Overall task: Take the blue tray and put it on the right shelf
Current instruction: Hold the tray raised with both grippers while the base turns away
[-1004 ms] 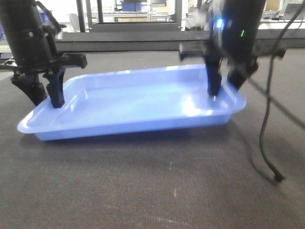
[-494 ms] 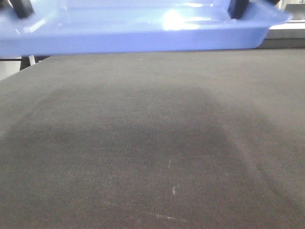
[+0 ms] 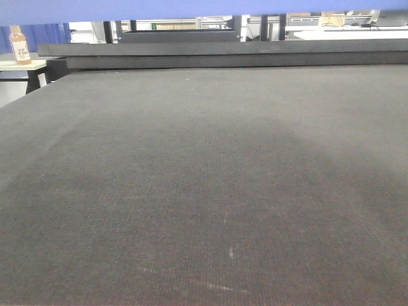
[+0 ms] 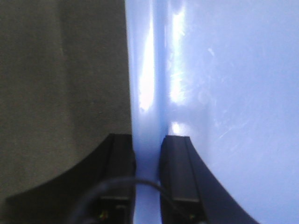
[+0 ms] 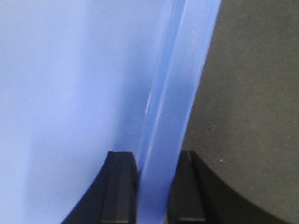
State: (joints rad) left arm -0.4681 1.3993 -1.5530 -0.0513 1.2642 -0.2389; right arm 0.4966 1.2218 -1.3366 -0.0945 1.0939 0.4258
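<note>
The left gripper (image 4: 147, 179) and right gripper (image 5: 153, 189) are each clamped on a rim of the blue tray (image 3: 191, 7) (only a strip along the front view's top edge), above the dark mat (image 3: 204, 191).

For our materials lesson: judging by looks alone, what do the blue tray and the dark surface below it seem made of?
The blue tray: likely glossy plastic; bright glare streaks and fine scratches show on it. The dark surface: seems a matte woven fabric or rubbery mat; fine grid texture, no shine.
</note>
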